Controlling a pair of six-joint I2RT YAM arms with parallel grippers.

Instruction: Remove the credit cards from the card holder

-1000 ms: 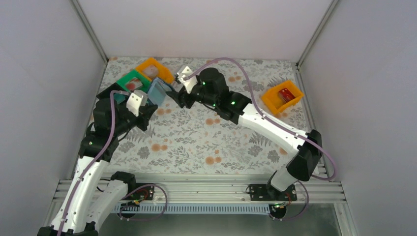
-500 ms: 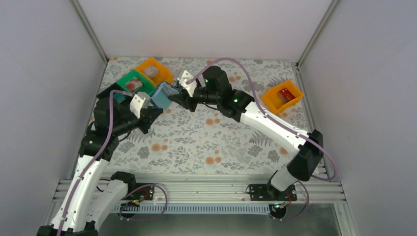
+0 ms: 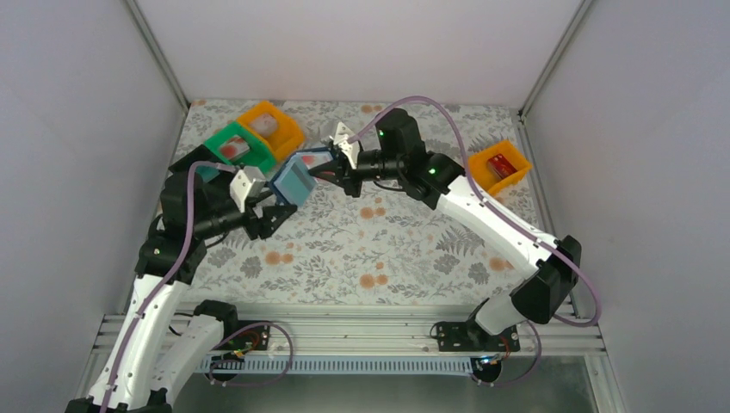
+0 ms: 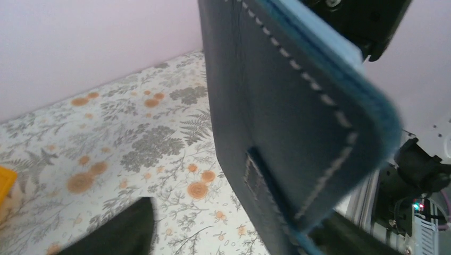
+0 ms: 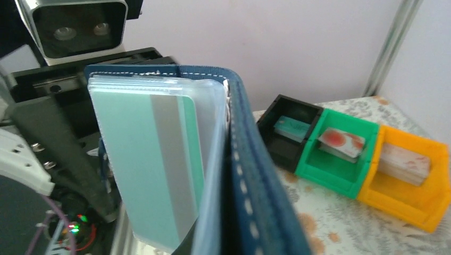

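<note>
The navy card holder [image 3: 295, 179] hung above the counter [image 3: 387, 249], pinched by the right end effector [image 3: 327, 169]. The left end effector [image 3: 274, 213] stood spread around its lower edge. This looked like a regrasp; next, the left would need to pull out the teal credit card [image 5: 154, 159].

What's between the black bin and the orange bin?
The green bin, holding a red-blotched pale card, sits between the black bin and orange bin, clearest in the right wrist view.
</note>
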